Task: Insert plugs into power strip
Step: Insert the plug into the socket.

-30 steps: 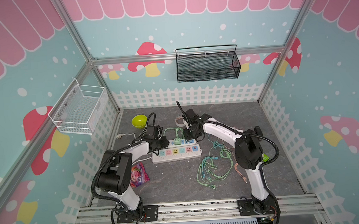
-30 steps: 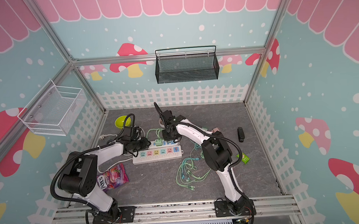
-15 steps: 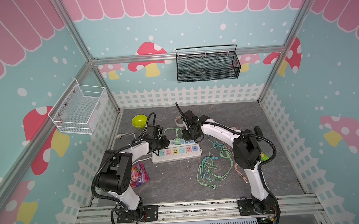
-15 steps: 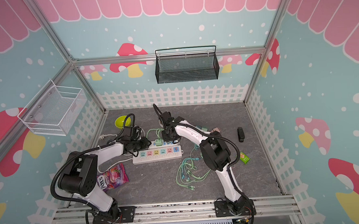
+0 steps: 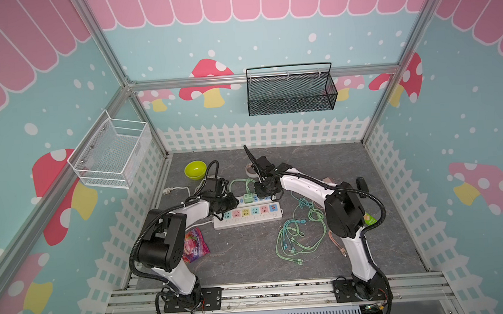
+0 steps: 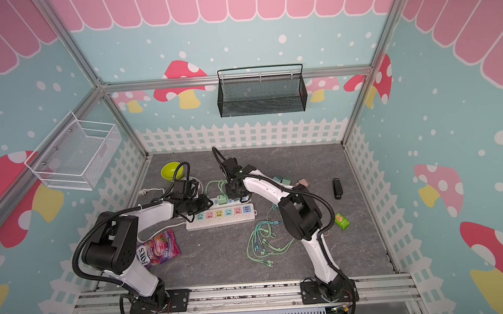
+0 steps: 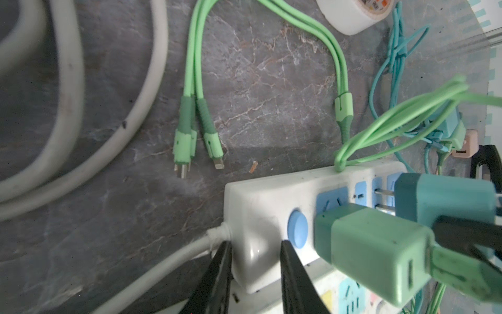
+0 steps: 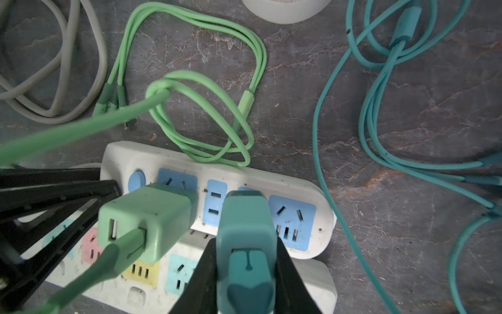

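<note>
While the right claw (image 8: 245, 252) clamps the teal plug (image 8: 245, 217) — its prongs still just above the blue-socket power strip (image 8: 288, 185) near its middle — the left claw (image 7: 255, 246) pinches the strip's switch end. A mint plug (image 8: 144, 217) sits seated in the socket next to that switch (image 8: 136, 180).

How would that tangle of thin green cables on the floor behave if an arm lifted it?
Probably floppy: the green cables lie in loose, curling loops. Likely light, as the strands look thin. The loops cross one another, so lifting one strand would probably drag others along.
</note>
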Available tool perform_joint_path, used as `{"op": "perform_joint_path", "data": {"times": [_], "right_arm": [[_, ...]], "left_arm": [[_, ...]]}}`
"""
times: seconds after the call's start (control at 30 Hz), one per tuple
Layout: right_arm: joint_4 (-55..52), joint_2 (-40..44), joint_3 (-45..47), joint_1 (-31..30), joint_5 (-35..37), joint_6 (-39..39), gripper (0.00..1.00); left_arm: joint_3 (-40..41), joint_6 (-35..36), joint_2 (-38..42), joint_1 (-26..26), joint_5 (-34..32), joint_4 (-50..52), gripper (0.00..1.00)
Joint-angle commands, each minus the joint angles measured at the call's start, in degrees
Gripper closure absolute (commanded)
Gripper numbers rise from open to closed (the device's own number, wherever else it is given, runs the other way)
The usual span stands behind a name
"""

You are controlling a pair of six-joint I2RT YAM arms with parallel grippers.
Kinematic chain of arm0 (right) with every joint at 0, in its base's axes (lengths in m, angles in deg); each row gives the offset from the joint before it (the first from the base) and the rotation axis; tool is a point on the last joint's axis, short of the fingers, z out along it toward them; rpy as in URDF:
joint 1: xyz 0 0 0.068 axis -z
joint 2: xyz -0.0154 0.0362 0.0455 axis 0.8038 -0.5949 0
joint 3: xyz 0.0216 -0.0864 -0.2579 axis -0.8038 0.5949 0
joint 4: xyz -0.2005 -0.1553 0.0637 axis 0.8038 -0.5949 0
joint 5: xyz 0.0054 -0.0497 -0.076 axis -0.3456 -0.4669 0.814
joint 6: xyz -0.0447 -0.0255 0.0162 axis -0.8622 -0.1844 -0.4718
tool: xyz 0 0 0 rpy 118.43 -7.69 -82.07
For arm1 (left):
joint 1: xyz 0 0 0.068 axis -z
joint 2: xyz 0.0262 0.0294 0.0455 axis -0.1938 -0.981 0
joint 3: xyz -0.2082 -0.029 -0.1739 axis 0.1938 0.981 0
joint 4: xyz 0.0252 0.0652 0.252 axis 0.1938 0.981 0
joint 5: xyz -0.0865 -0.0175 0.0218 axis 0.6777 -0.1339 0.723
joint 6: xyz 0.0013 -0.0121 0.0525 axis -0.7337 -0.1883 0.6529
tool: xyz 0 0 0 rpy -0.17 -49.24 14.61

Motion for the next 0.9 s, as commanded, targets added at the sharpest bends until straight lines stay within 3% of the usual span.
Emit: {"op": "perform_joint_path", "data": {"times": [0.0, 0.87], "right_arm": [[-1.6, -3.9, 0.6, -1.0, 2.0, 1.4, 1.0], [-11.1, -13.7, -7.0, -2.7, 7.3, 2.1, 1.0]], "left_arm": [[0.7, 0.0, -1.4, -0.3, 1.2, -1.0, 0.7], [0.6, 0.0, -0.9, -0.7, 3.5, -2.2, 0.71]]}}
